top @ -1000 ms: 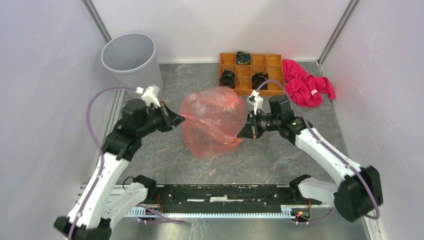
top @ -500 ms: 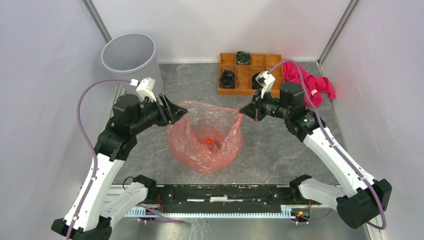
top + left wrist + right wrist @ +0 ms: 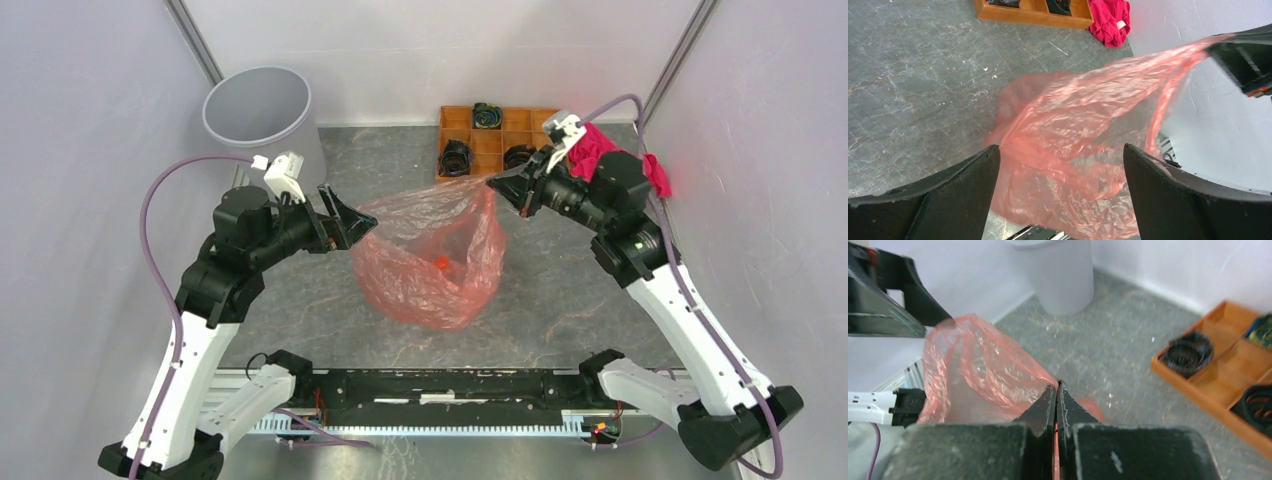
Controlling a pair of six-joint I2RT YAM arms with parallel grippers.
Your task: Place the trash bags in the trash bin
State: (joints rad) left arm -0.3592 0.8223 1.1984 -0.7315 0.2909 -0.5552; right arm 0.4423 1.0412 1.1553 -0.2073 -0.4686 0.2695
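Now hoisted higher and farther back by the right end effector (image 3: 1056,390), clamped on its rim, the trash bag (image 3: 430,265) sags before the wide-spread, empty left end effector (image 3: 1060,149), with the trash bin (image 3: 258,115) well beyond it, yet to be reached.

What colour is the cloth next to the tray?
Magenta pink cloth; clearest in the left wrist view.

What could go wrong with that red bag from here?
Only the right gripper pinches the bag, at one thin edge; it could slip or tear.
The left gripper is open, so the bag's mouth may collapse.
The bin stands beyond the left arm; the hanging bag might snag there or drape over its rim.
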